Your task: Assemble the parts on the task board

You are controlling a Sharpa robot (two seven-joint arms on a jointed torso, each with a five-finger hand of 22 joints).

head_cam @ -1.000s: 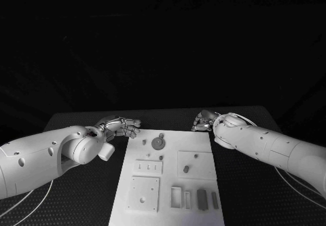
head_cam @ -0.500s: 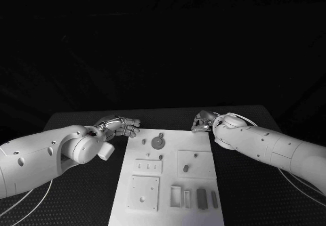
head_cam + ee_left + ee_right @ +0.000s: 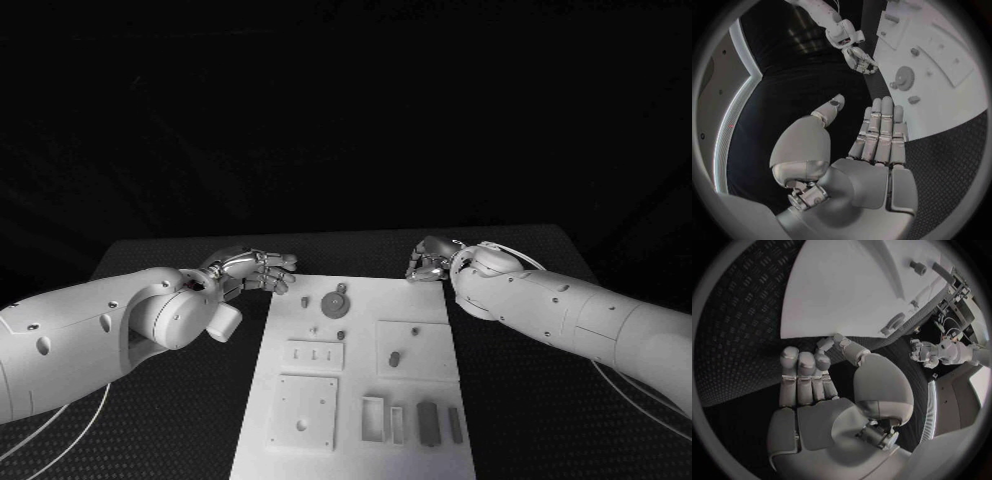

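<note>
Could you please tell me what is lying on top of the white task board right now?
On the task board lie small grey parts: a round gear near its far end, a peg and dark bars near its near end. Neither hand rests on it.

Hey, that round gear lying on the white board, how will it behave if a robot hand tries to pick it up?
The gear lies flat and thin, so it probably slides rather than lifts when pushed. It looks rigid and light. Set on edge, its round shape would likely roll.
</note>
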